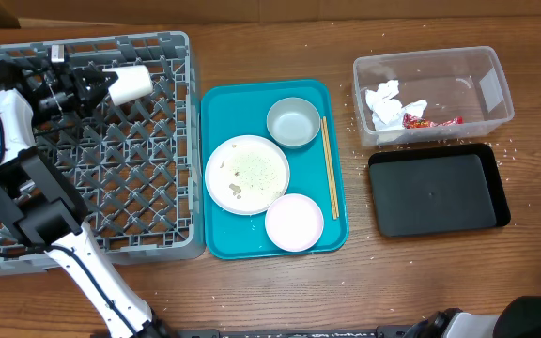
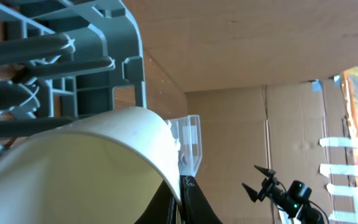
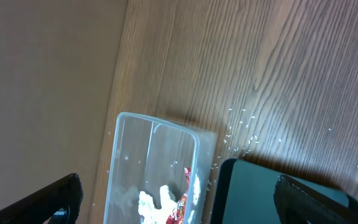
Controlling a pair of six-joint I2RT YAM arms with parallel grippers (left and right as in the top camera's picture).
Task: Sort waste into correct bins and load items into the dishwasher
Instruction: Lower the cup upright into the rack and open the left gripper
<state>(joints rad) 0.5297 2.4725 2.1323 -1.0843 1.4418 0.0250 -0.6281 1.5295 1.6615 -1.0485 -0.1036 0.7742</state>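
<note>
The left claw point(image 1: 101, 86) is shut on the small white cup point(image 1: 131, 83), pinching its wall near the rim; the wrist view shows a dark finger point(image 2: 194, 200) pressed against the cup's edge, with the pale hollow of the cup point(image 2: 86, 168) filling the lower frame. The cup sticks out sideways beyond the fingertips, lying on its side rather than upright; the grey rack point(image 1: 193, 141) is under the claw, and whether the cup touches the lattice yet cannot be told. To finish well, I would turn the wrist so the mouth faces down, lower until the rim seats squarely in one grid cell, then open only a little and lift straight out; letting go while it lies tilted would likely let it roll across the ribs. The cup looks plain, smooth and glossy, so probably slippery in a thin pinch. The right claw point(image 3: 182, 199) hangs wide open, holding nothing; below and ahead of it sits the clear tub point(image 3: 154, 168) with the tissue point(image 3: 157, 202) and red wrapper point(image 3: 180, 211) inside, the black tray point(image 3: 253, 193) just beside.
</note>
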